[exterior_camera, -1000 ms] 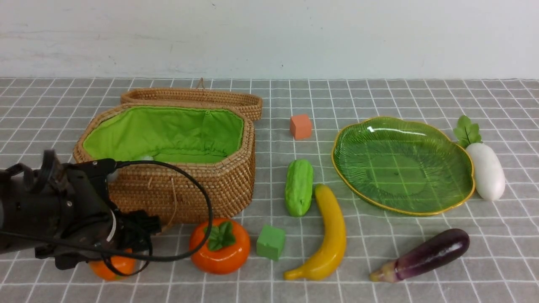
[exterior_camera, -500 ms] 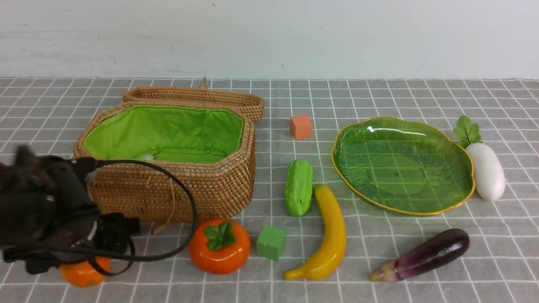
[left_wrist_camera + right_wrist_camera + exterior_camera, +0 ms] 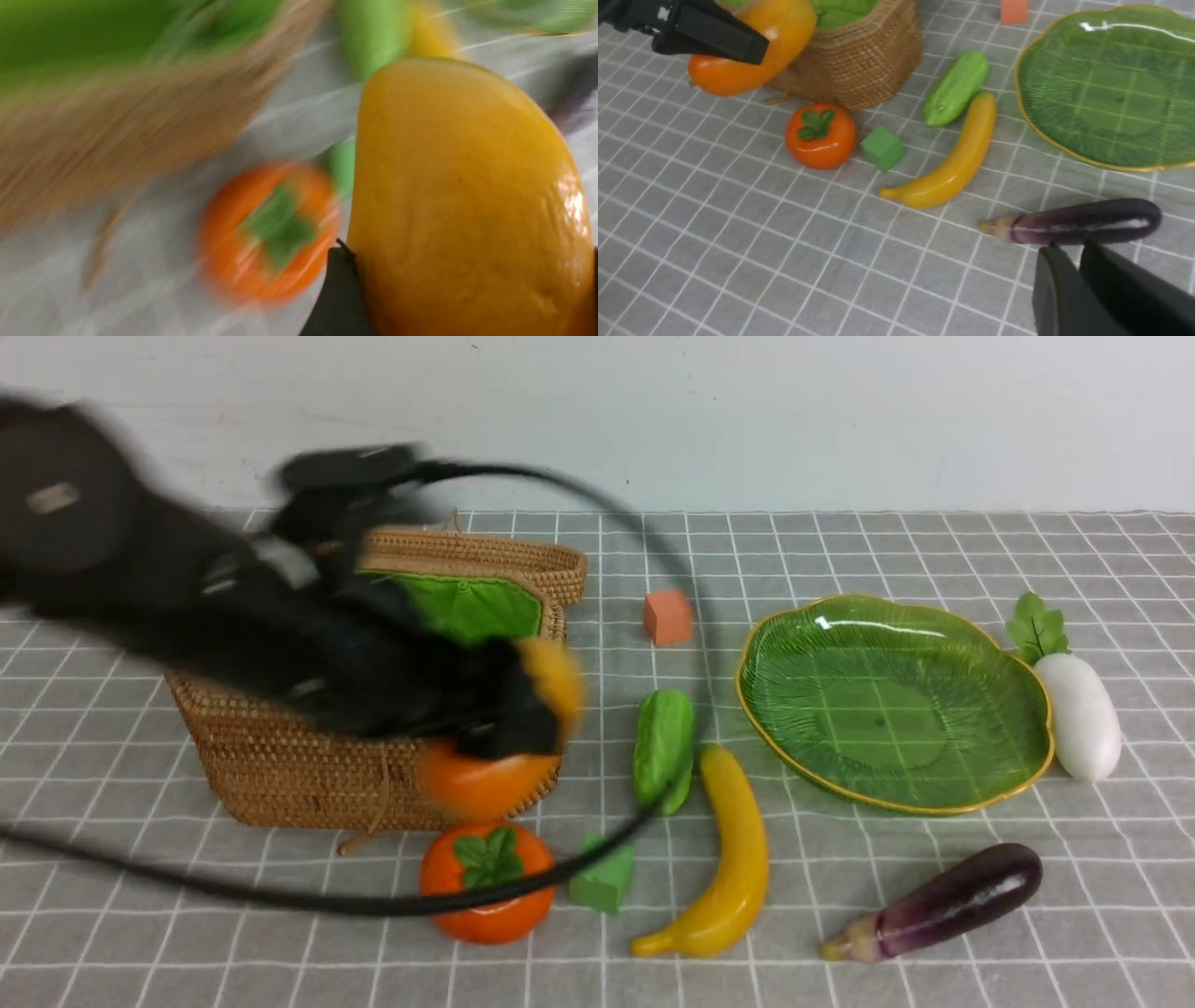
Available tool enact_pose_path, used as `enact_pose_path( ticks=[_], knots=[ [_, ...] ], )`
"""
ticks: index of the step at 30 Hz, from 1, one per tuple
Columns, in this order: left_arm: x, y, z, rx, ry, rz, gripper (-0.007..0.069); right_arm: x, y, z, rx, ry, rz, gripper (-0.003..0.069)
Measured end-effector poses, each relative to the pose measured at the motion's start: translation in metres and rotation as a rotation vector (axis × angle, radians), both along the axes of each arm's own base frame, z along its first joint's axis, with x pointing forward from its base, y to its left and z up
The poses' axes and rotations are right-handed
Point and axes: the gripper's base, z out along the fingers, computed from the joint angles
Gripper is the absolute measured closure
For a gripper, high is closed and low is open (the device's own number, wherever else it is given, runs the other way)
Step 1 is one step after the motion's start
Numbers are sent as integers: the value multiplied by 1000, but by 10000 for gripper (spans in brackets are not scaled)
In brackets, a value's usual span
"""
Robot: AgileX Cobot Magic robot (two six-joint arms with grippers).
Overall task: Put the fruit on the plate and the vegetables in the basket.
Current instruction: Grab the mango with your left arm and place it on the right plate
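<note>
My left gripper (image 3: 509, 728) has its jaws wide around the orange-yellow mango (image 3: 481, 779) and holds it in the air in front of the wicker basket (image 3: 299, 775); the arm is motion-blurred. The mango (image 3: 467, 210) fills the space between the jaws. On the cloth lie the persimmon (image 3: 485, 882), banana (image 3: 733, 859), cucumber (image 3: 663, 747), eggplant (image 3: 943, 901) and radish (image 3: 1081, 714). The green leaf plate (image 3: 892, 700) holds nothing. My right gripper (image 3: 1069, 247) hovers high above the table, fingers together and holding nothing.
An orange cube (image 3: 667, 616) sits behind the cucumber, a green cube (image 3: 602, 882) between persimmon and banana. The basket's lid (image 3: 523, 560) lies open behind it. My left arm's black cable (image 3: 280, 896) loops low over the persimmon and green cube.
The left arm has swung up and to the right from the near left corner, lifting the mango off the cloth to in front of the basket. Nothing else has moved.
</note>
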Motion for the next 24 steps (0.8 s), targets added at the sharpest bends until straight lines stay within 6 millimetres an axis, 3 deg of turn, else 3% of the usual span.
enact_pose_path(
  ticks=[1, 2, 3, 5, 8, 10, 11, 13, 17, 22, 24],
  knots=[
    [17, -37, -1, 7, -27, -84, 58, 1, -4, -2, -19, 21, -43, 575],
    [28, -58, -5, 12, -37, -123, 58, 1, -6, -3, -31, 32, -63, 575],
    [29, -61, -10, 21, -27, -130, 58, 1, -6, -4, -31, 37, -69, 574],
    [54, -109, -17, 31, -65, -198, 58, -2, -11, -5, -48, 56, -109, 574],
    [82, -160, -39, 66, -97, -262, 58, -12, -16, -5, -43, 49, -122, 573],
    [94, -183, -41, 63, -127, -280, 58, -18, -18, -4, -32, 30, -123, 572],
    [95, -185, -43, 67, -125, -281, 58, -20, -19, -4, -31, 28, -123, 572],
    [109, -210, -55, 78, -140, -291, 58, -28, -22, -3, -19, 10, -125, 572],
    [129, -229, -80, 109, -182, -281, 58, -36, -25, -2, -15, 0, -124, 572],
    [144, -237, -121, 162, -213, -308, 58, -40, -26, -6, -35, 41, -122, 572],
    [145, -237, -126, 170, -215, -314, 58, -40, -26, -6, -37, 46, -122, 572]
  ],
)
